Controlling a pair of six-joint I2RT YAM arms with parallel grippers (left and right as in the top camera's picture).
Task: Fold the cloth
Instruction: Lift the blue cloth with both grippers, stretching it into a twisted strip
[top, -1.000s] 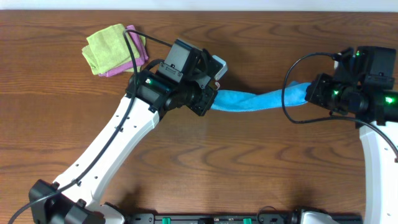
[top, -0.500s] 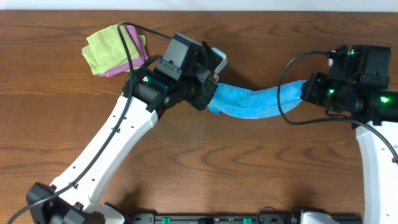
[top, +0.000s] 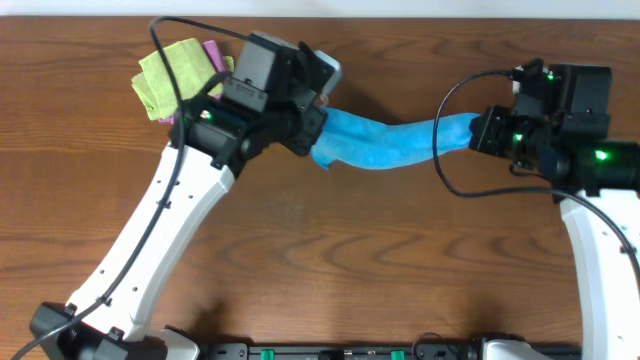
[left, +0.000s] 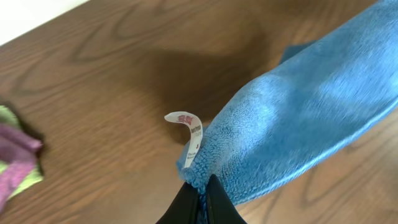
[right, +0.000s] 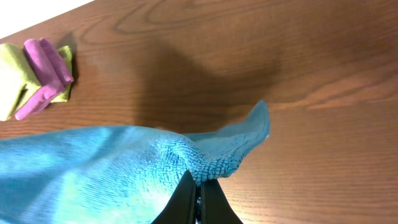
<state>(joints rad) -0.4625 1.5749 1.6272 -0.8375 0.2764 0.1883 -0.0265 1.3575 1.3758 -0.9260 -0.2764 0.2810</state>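
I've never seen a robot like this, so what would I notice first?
The bright blue cloth jumps out first, stretched across the middle of the brown table. The left arm and right arm each pinch one end in shut jaws. A green cloth and a pink cloth sit stacked in the far left corner.

Brown wood table (grainy); pale strip beyond.

Small white tag curling from the corner of the blue cloth, faint reddish print near its tip, too blurred to read, no legible text elsewhere.
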